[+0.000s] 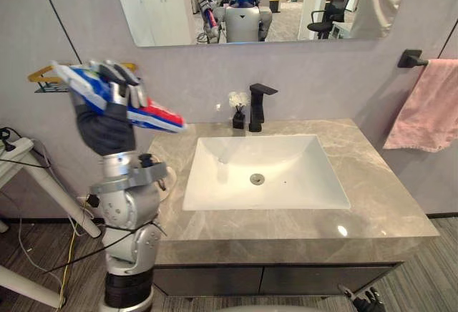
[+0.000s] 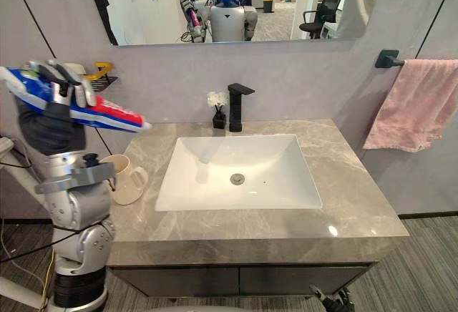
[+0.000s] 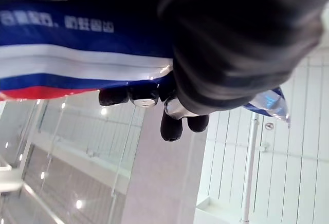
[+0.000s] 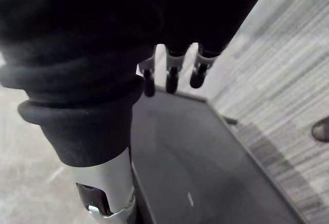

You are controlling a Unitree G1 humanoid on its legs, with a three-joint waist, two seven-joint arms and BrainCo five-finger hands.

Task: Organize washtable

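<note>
Left robot hand (image 1: pixel 120 83) clamps toothpaste tube (image 1: pixel 159 117) above desk's (image 1: pixel 372 205) left edge; if grip loosens, cd drop on mug (image 2: pixel 127 179). Right robot hand (image 4: pixel 171 77) slack, empty.

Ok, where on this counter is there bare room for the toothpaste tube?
Widest bare patch: countertop right of the sink, toward the towel. The strip before the sink is bare. Crowded: mug on the left strip below the left hand; faucet and vase behind the sink.

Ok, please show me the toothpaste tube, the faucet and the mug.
toothpaste tube (image 1: pixel 161 118): left eye view, its red end.
faucet (image 1: pixel 255 111): left eye view, its upright body.
mug (image 2: pixel 127 183): right eye view, its side wall.
</note>
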